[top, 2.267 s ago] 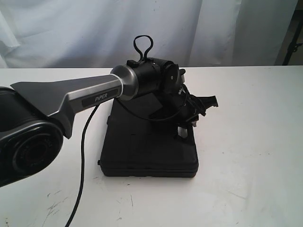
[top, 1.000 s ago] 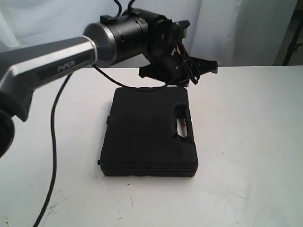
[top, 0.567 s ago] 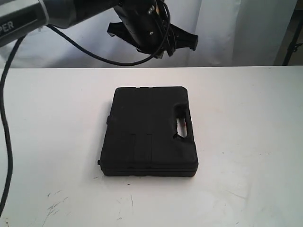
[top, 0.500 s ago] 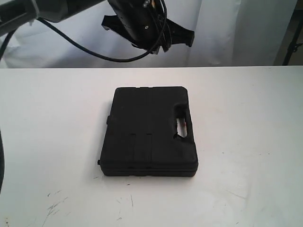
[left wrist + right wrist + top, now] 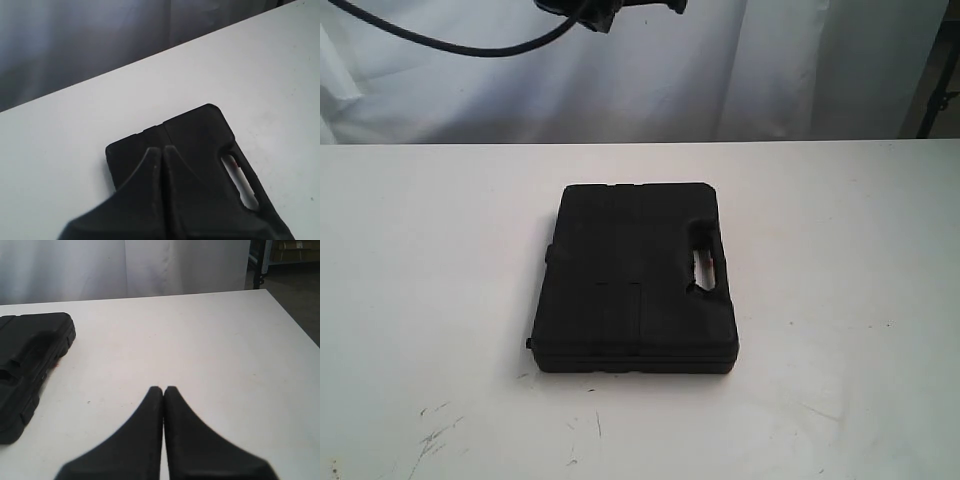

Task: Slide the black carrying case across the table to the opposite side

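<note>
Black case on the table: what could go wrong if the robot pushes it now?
The case lies flat and wide, so an off-centre shove from the shut left tool might spin it instead of sliding it. A tool tip could also catch in its handle slot.

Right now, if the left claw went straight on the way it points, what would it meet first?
Probably the case; the left claw hangs above it, so depth is unclear.
</note>
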Tool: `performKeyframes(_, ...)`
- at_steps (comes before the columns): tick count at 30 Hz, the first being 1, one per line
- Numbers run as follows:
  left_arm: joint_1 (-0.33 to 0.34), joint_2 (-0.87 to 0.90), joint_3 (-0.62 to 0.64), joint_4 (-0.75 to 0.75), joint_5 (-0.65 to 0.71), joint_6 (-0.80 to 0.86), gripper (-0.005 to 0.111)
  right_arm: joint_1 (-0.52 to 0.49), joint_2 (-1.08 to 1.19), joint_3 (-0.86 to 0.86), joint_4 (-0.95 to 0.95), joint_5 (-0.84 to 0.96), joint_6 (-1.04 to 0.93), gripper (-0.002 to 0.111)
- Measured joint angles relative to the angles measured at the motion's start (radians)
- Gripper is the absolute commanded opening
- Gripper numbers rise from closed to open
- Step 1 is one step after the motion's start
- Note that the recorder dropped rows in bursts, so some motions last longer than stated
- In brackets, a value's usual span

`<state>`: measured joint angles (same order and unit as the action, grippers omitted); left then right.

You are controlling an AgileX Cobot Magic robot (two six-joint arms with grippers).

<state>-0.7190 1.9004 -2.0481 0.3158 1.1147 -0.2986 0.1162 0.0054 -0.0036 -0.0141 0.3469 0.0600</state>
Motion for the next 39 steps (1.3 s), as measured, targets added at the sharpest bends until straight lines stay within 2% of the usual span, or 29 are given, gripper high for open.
performKeyframes(3, 0.0, -0.011, 0.0, 0.006, 0.041, 0.009, 0.0, 0.0, 0.0, 0.0, 0.0, 0.0, 0.0, 0.0)
performKeyframes(7, 0.0, -0.011, 0.0, 0.095, 0.095, -0.01, 0.0, 0.0, 0.0, 0.0, 0.0, 0.0, 0.0, 0.0)
performKeyframes(15, 0.0, -0.011, 0.0, 0.181, 0.108, -0.052, 0.0, 0.0, 0.0, 0.0, 0.0, 0.0, 0.0, 0.0)
performKeyframes(33, 0.0, -0.011, 0.0, 0.195, 0.109, -0.054, 0.0, 0.0, 0.0, 0.0, 0.0, 0.0, 0.0, 0.0)
performKeyframes(39, 0.0, -0.025, 0.0, 0.152, 0.091, -0.054, 0.0, 0.0, 0.0, 0.0, 0.0, 0.0, 0.0, 0.0)
